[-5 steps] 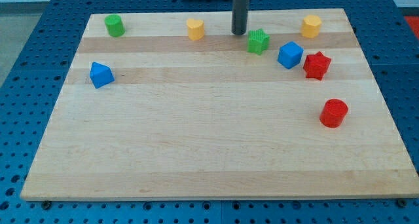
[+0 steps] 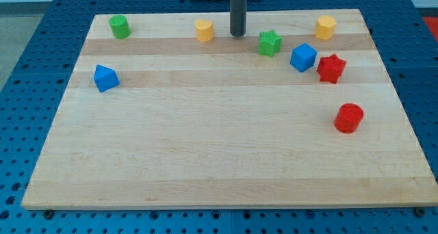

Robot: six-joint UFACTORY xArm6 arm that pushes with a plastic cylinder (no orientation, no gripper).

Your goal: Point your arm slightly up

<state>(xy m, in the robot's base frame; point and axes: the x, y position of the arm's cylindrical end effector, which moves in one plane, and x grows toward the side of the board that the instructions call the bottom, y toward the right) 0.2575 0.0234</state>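
My tip (image 2: 237, 34) rests on the wooden board (image 2: 205, 138) near the view's top, between a yellow block (image 2: 204, 30) just to its left and a green star block (image 2: 269, 43) to its right. It touches neither. A blue cube (image 2: 303, 57) and a red star block (image 2: 330, 68) lie further right. A yellow hexagonal block (image 2: 326, 27) sits at the top right. A green cylinder (image 2: 120, 27) sits at the top left. A blue block (image 2: 105, 78) lies at the left. A red cylinder (image 2: 349, 118) stands at the right.
The board lies on a blue perforated table (image 2: 27, 70). Its top edge is just behind my tip.
My tip has moved a little to the view's left, away from the green star and toward the yellow block. No block has moved.
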